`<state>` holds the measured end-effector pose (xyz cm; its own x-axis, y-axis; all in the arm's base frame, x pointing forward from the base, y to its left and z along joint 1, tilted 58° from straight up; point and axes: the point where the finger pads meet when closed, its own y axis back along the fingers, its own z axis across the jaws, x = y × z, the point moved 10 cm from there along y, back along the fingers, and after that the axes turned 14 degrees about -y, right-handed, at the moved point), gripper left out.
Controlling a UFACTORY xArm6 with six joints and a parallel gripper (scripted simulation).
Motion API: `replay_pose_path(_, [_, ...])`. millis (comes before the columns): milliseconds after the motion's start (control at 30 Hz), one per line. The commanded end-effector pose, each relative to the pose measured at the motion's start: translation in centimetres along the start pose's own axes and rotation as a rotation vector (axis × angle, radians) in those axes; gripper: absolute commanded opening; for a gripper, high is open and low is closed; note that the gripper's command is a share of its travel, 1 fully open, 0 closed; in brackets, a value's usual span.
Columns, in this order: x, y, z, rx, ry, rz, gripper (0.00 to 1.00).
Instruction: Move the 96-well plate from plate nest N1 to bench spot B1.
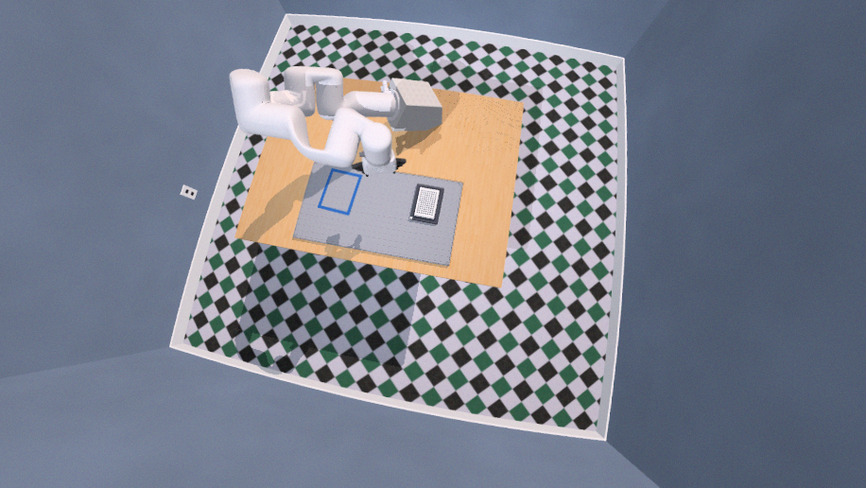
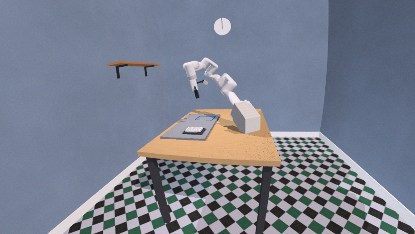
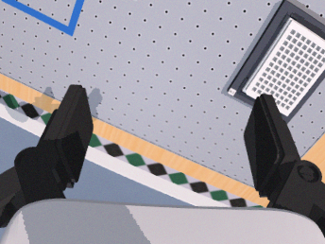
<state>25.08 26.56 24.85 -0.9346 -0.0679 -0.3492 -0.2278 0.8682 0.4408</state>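
The white 96-well plate [image 1: 426, 201] sits flat in its dark plate nest [image 1: 425, 204] at the right end of the grey deck [image 1: 378, 219]. It also shows in the exterior view [image 2: 194, 129] and at the upper right of the wrist view [image 3: 287, 67]. My gripper [image 2: 196, 94] hangs high above the deck, near the outline end. In the wrist view its fingers are wide open with nothing between them.
The deck lies on a wooden table [image 2: 216, 142]. A white box-shaped arm base [image 2: 245, 119] stands on the table beside the deck. A wall shelf [image 2: 132, 64] and a clock [image 2: 222, 26] hang on the far wall. The floor is chequered.
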Motion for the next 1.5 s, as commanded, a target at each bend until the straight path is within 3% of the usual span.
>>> replay_pose_path(0, [-0.1,0.0,0.2,-0.003,-0.075,-0.008,1.0])
replay_pose_path(1467, [-2.4,-4.5,6.6,-0.104,-1.404,-0.036,1.0])
